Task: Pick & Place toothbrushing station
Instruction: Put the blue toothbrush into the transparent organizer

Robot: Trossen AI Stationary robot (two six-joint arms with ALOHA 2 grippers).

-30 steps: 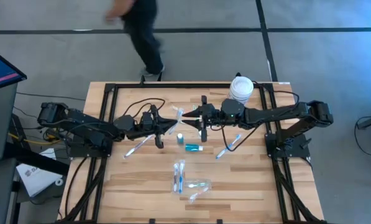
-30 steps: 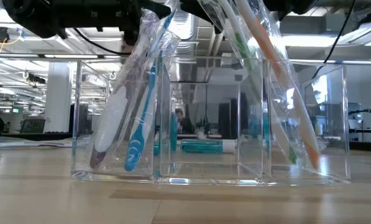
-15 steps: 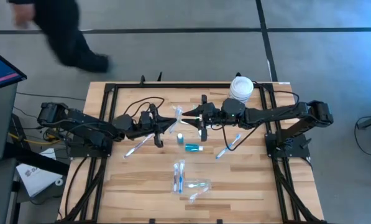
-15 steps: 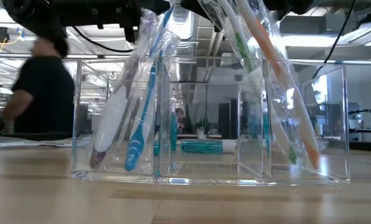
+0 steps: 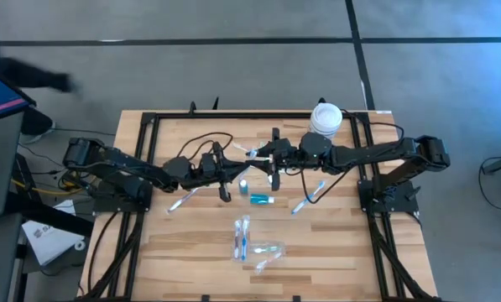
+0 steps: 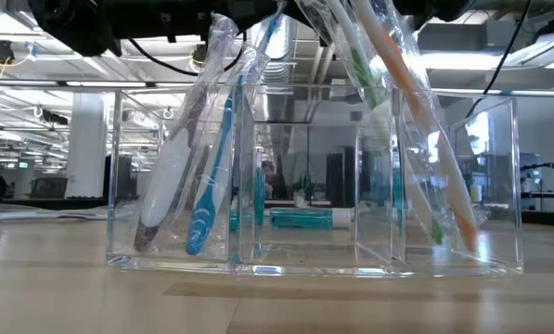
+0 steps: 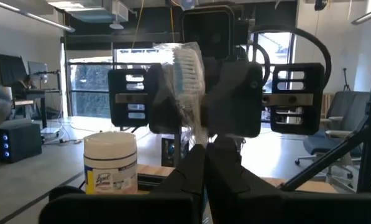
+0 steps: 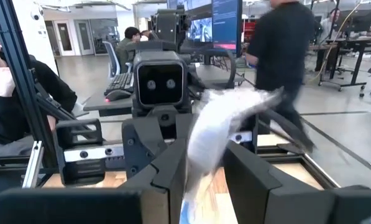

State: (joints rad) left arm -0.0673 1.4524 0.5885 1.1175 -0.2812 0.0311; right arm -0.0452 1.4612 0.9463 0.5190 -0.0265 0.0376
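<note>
We see a light wooden plank desk (image 5: 191, 252) edged by a black frame. At its far right corner stands a white tub (image 5: 326, 119). Near the middle lies a short teal tube (image 5: 260, 200), with a small teal item (image 5: 243, 185) just beside it. A wrapped toothbrush (image 5: 181, 198) lies left of centre, another (image 5: 310, 196) right of centre. Toward the near edge we note a wrapped pair of blue brushes (image 5: 242, 237) and, close by, a clear wrapped piece (image 5: 268, 252)
</note>
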